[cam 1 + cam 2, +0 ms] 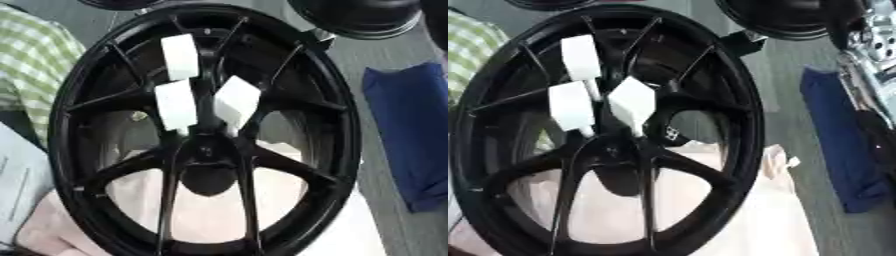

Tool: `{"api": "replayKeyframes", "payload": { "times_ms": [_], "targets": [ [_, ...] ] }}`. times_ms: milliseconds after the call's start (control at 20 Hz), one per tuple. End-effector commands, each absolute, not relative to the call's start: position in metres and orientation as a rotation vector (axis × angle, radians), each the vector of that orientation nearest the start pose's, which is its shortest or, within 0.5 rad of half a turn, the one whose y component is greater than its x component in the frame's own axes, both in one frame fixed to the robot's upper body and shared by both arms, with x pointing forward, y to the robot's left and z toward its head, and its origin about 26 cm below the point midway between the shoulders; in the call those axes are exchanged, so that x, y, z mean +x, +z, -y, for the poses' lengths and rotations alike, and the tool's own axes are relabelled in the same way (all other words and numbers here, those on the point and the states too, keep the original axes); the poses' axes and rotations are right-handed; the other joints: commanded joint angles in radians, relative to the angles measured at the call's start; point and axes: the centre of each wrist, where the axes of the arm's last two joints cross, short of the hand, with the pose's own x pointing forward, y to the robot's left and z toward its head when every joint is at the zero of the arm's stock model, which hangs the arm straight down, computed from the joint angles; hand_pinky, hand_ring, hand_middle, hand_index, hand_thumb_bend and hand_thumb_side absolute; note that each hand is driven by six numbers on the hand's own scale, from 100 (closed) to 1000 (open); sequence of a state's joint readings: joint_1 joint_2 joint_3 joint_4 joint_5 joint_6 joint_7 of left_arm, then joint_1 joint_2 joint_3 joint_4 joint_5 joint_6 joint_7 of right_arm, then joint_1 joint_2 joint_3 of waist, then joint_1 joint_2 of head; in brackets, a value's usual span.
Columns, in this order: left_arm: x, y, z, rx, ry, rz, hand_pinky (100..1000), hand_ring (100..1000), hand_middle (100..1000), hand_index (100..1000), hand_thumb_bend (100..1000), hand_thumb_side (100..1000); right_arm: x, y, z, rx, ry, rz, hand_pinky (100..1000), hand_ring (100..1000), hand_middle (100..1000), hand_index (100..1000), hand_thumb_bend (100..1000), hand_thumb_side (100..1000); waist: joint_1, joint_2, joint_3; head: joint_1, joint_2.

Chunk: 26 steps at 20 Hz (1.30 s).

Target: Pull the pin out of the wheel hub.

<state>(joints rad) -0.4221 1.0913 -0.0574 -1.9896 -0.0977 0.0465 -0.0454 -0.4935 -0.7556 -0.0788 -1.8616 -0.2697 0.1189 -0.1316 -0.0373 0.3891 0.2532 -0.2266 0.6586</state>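
white pins [178, 104] stand upright in wheel hub [206, 150]

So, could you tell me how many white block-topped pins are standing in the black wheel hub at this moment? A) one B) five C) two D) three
D: three white pins show clustered above the centre of the black wheel hub, one higher up and two side by side below it.

Both eyes look down from the head, very near the black wheel [206, 135]. They share almost everything; the right eye also sees silver metal [872, 45].
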Motion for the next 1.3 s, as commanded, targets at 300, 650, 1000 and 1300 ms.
{"api": "replayKeyframes", "payload": {
  "times_ms": [300, 650, 1000, 1300],
  "targets": [
    [0.278, 0.348, -0.313, 1.018, -1.418, 1.952, 841, 961, 827, 886, 521, 779, 0.314, 0.316, 0.330, -0.451, 0.466, 2.253, 893, 826, 749, 719, 100, 733, 0.026, -0.016, -0.038, 0.038, -0.029],
    [0.287, 0.348, -0.280, 0.866, -1.512, 1.862, 827, 952, 807, 877, 521, 759, 0.318, 0.314, 0.327, -0.424, 0.479, 2.242, 894, 827, 749, 720, 100, 737, 0.026, -0.023, -0.060, 0.045, -0.040],
    [0.319, 0.334, -0.240, 0.757, -1.620, 1.788, 819, 954, 801, 872, 527, 741, 0.320, 0.310, 0.328, -0.415, 0.479, 2.226, 894, 827, 750, 719, 100, 738, 0.031, -0.039, -0.066, 0.050, -0.028],
    [0.346, 0.343, -0.201, 0.678, -1.691, 1.774, 809, 955, 793, 865, 532, 731, 0.322, 0.310, 0.323, -0.384, 0.485, 2.229, 894, 828, 750, 720, 100, 740, 0.035, -0.044, -0.095, 0.064, -0.026]
  ]
}}
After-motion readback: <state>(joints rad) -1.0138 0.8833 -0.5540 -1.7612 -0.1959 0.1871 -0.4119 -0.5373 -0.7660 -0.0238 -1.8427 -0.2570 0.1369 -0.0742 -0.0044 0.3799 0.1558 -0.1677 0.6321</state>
